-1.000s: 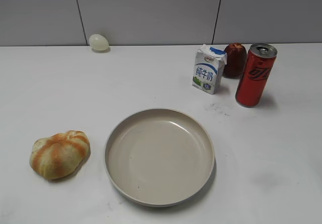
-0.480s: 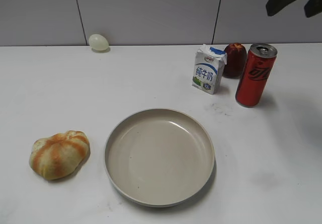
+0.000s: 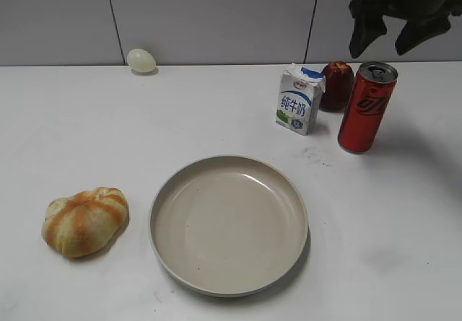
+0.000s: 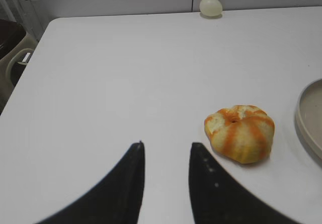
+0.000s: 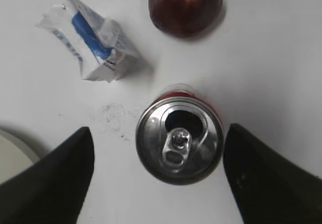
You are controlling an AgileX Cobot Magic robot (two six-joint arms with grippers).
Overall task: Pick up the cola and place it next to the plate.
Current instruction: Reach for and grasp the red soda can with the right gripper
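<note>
right gripper poised above the cola, fingers spread and empty

the cola stands upright at the back right of the table, well apart from the plate, with the apple just behind it and the milk carton beside it. in the right wrist view the open fingers straddle the can's silver top without touching. the can is tall, slim and already opened, so an off-centre descent could tip it and perhaps spill, or knock it into the apple or carton. the left gripper hangs with its fingers apart, holding nothing, near the bread bun.
</note>
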